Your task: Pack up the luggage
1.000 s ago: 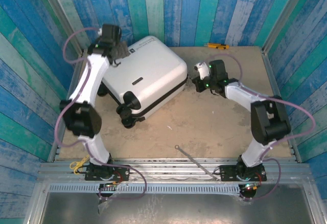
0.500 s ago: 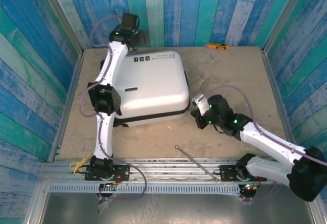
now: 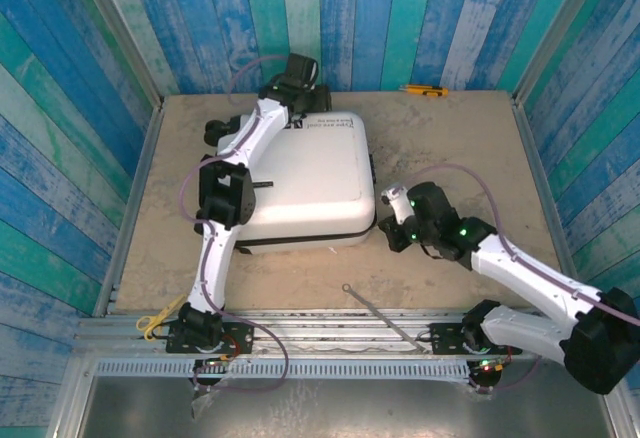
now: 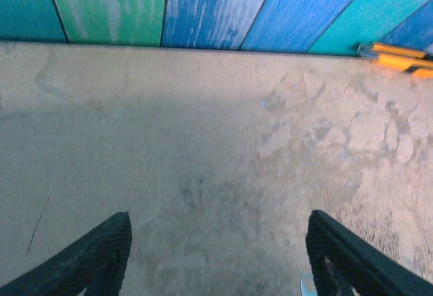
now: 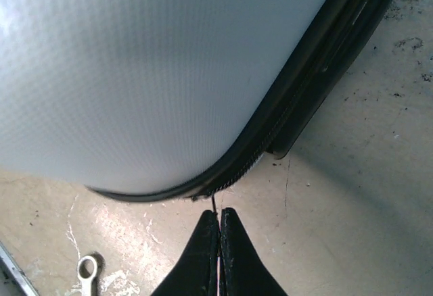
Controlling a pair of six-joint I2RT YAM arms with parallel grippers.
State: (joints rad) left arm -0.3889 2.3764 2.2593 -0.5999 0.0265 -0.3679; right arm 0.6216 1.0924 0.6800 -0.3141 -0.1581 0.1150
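While the overhead view sets the luggage [image 3: 310, 173] flat and closed at the table's [image 3: 480, 148] centre toward 10 o'clock, the left arm lying across its lid, the wrist cameras give the hands. The left gripper [image 4: 216, 262] stands wide over bare table, nothing between its fingers, with an orange knife [image 4: 399, 59] at 1 o'clock by the plank wall [image 4: 203, 5]. The right gripper [image 5: 218, 220] is pinched closed at the case's 4 o'clock corner, and a thin dark strand runs from the zipper [image 5: 264, 147] to its tips. A metal rod [image 3: 378, 313] lies at 6 o'clock.
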